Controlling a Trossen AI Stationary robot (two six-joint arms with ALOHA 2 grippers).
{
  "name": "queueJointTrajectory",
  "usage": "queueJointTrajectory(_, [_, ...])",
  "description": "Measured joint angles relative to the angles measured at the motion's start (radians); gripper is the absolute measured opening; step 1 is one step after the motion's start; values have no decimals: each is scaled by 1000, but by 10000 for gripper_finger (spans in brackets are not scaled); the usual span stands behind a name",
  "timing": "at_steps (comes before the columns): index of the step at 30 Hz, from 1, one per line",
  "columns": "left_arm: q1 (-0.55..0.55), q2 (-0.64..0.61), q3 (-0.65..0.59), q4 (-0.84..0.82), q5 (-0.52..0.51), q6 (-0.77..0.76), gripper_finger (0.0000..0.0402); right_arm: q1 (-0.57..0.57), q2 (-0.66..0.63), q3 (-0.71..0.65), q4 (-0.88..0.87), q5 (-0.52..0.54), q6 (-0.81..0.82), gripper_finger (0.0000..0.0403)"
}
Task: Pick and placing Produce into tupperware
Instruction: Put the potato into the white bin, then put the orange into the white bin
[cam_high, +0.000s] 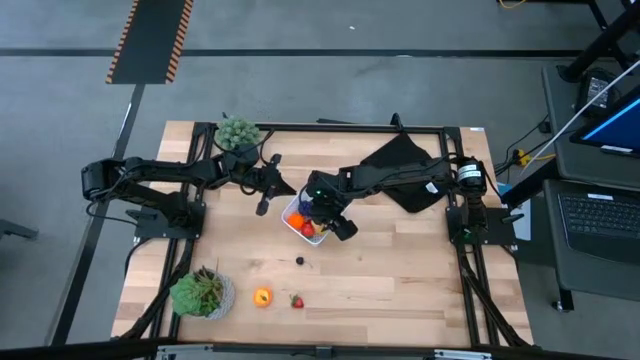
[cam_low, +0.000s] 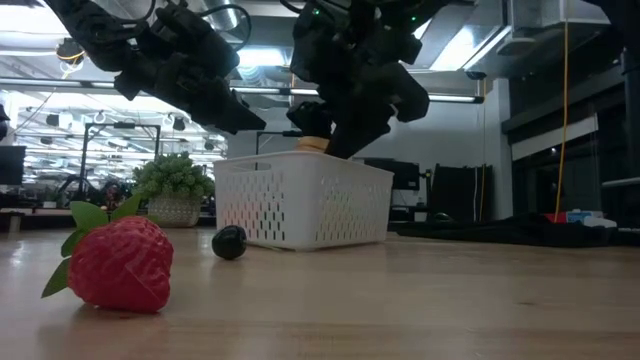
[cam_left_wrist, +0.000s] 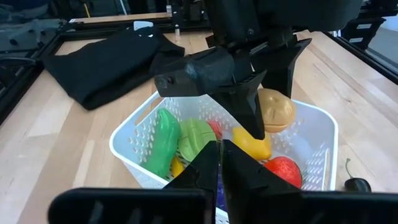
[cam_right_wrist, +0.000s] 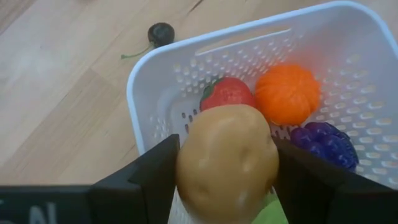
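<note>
The white tupperware (cam_high: 296, 222) stands mid-table and holds produce: an orange (cam_right_wrist: 287, 93), a red strawberry (cam_right_wrist: 227, 93), a purple piece (cam_right_wrist: 326, 144), green pieces (cam_left_wrist: 163, 142) and a yellow one (cam_left_wrist: 252, 144). My right gripper (cam_right_wrist: 227, 171) hangs over it, shut on a tan potato (cam_right_wrist: 227, 163). My left gripper (cam_left_wrist: 219, 167) hovers shut with nothing in it, just off the container's left side (cam_high: 263, 205). A strawberry (cam_high: 297, 301), an orange-yellow fruit (cam_high: 262, 296) and a small dark fruit (cam_high: 300, 261) lie on the table. My right gripper pinches the tan potato between its two fingers, one on each of its opposite sides (cam_right_wrist: 186, 168). The fingers slant down from the table's right side. The potato (cam_left_wrist: 277, 111) hangs just above the container's rim, over the produce inside.
A black cloth (cam_high: 405, 170) lies at the far right behind the container. One potted plant (cam_high: 238, 133) stands at the far edge, another (cam_high: 202, 293) at the near left corner. Bare wood stretches along the near right.
</note>
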Motion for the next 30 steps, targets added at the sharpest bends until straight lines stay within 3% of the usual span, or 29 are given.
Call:
queueJointTrajectory(7, [0,0,0,-1,0,0,2,0,0,0,6,0,0,233])
queueJointTrajectory(24, [0,0,0,-1,0,1,49,0,0,0,17,0,0,236])
queueJointTrajectory(30, [0,0,0,-1,0,1,63,0,0,0,25,0,0,267])
